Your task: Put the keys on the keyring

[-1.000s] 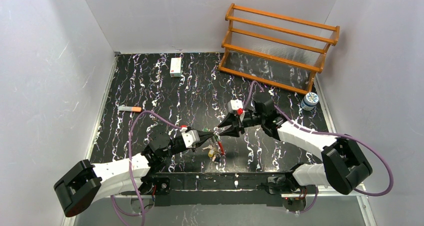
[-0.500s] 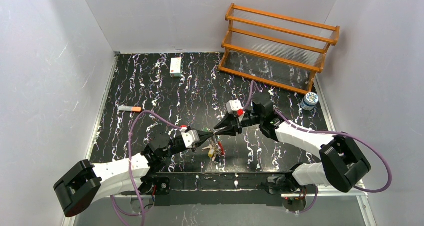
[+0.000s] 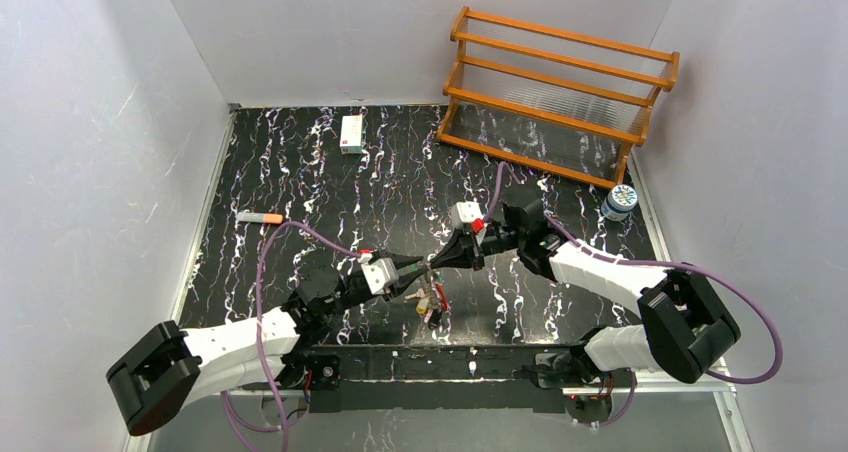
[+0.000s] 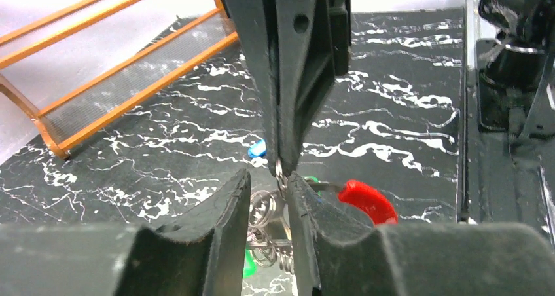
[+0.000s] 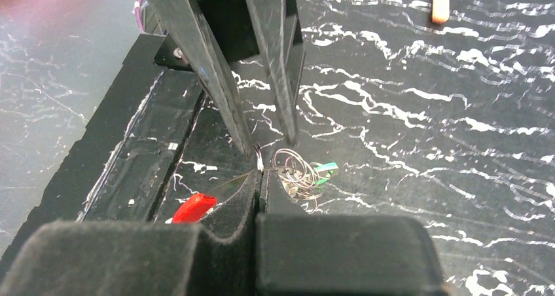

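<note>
The keyring [image 3: 431, 300] is held up over the table's front half, a thin metal loop with a red segment [image 4: 366, 201] and a cluster of small rings. My right gripper [image 5: 260, 175] is shut on a thin metal ring of it, well above the table. My left gripper [image 4: 269, 185] is open, its two fingers either side of the rings, tip to tip with the right gripper [image 3: 436, 261]. A blue tag [image 4: 257, 148] hangs with the keyring. A green tag [image 5: 326, 168] sits among the rings. Whether either key hangs on the loop is hidden.
A wooden rack [image 3: 560, 92] stands at the back right with a small jar [image 3: 620, 202] beside it. A white box [image 3: 351, 133] lies at the back middle. An orange-tipped marker [image 3: 260, 217] lies at the left. The black base strip [image 3: 470, 357] runs along the near edge.
My right gripper has moved left until its tip meets the left gripper's tip over the keyring. The left arm and the keyring have barely moved.
</note>
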### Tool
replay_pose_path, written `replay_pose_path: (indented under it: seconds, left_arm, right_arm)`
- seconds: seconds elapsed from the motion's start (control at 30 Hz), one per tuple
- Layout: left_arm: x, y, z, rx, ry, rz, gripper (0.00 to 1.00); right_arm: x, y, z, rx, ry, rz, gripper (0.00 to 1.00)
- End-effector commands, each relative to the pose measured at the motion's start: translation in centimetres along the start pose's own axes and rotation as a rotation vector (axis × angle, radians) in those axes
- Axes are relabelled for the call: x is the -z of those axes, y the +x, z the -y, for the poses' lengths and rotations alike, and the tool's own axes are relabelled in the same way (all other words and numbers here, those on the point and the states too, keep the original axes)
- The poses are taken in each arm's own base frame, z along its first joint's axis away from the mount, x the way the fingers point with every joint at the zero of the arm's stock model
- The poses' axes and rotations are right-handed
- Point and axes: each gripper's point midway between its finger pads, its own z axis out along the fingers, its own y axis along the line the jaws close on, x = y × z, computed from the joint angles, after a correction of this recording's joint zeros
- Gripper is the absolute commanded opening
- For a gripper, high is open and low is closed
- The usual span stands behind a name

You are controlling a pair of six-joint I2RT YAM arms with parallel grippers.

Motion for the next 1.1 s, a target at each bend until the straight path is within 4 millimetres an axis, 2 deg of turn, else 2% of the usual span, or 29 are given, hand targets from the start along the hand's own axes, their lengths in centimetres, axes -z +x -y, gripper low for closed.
replay_pose_path:
  seconds: [0.0, 0.1, 0.2, 0.43, 0.6, 0.77, 1.07]
  left_arm:
    - [0.6, -0.7, -2.0, -0.052, -0.111, 0.025, 0.31]
    - [1.0, 0.2, -2.6, -0.074, -0.147, -0.021, 0.37]
    - [1.2, 0.7, -3.0, -0.091, -0.156, -0.065, 0.39]
    - [0.6, 1.7, -2.0, -0.136, -0.051, -0.168, 0.39]
    - [-0.2, 1.9, -0.5, -0.144, 0.05, -0.183, 0.32]
    - [-0.8, 1.8, 0.6, -0.126, 0.128, -0.18, 0.32]
    - [-1.0, 2.6, 0.5, -0.112, 0.131, -0.229, 0.32]
  right_arm:
    - [0.4, -0.9, 0.8, 0.041, 0.04, -0.042, 0.01]
    - [0.8, 0.3, 1.3, 0.005, 0.078, -0.112, 0.01]
    - [0.9, 1.2, 1.6, -0.034, 0.11, -0.182, 0.01]
    - [0.5, 3.6, 1.5, -0.075, 0.157, -0.38, 0.01]
    - [0.0, 3.6, 1.5, -0.068, 0.154, -0.404, 0.01]
    - [-0.5, 3.7, 1.5, -0.068, 0.15, -0.43, 0.01]
    - [-0.9, 3.6, 1.4, -0.05, 0.149, -0.433, 0.01]
